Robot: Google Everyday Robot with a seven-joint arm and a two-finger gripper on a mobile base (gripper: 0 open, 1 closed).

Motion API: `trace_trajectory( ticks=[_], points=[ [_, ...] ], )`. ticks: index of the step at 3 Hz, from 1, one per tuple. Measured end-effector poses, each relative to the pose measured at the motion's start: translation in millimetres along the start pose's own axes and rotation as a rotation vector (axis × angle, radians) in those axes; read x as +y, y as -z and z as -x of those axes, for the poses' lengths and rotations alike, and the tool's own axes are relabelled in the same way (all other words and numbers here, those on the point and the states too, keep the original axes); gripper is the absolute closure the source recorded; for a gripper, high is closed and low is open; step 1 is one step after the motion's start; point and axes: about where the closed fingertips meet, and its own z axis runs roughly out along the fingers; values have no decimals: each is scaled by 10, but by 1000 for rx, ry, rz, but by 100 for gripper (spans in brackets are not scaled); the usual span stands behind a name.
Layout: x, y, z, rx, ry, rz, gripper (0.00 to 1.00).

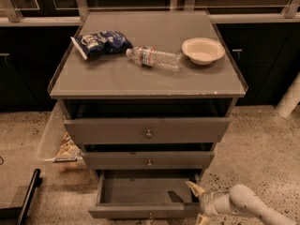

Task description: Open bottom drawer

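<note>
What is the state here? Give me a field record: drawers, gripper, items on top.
bottom drawer: pulled well out, inside looks empty
middle drawer: appears slightly out
top drawer: appears slightly out
gripper: low right, at the bottom drawer's right front corner, fingers apart
cabinet top: chip bag at left, water bottle lying on its side in the middle, bowl at right

With the end effector (198, 203) at its corner, the bottom drawer (136, 212) is not fully clear above.
</note>
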Motion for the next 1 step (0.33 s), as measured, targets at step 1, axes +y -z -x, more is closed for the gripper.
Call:
trace_trajectory(
  ticks=[1],
  points=[
    [-56,224,211,18,50,-26,0]
  ],
)
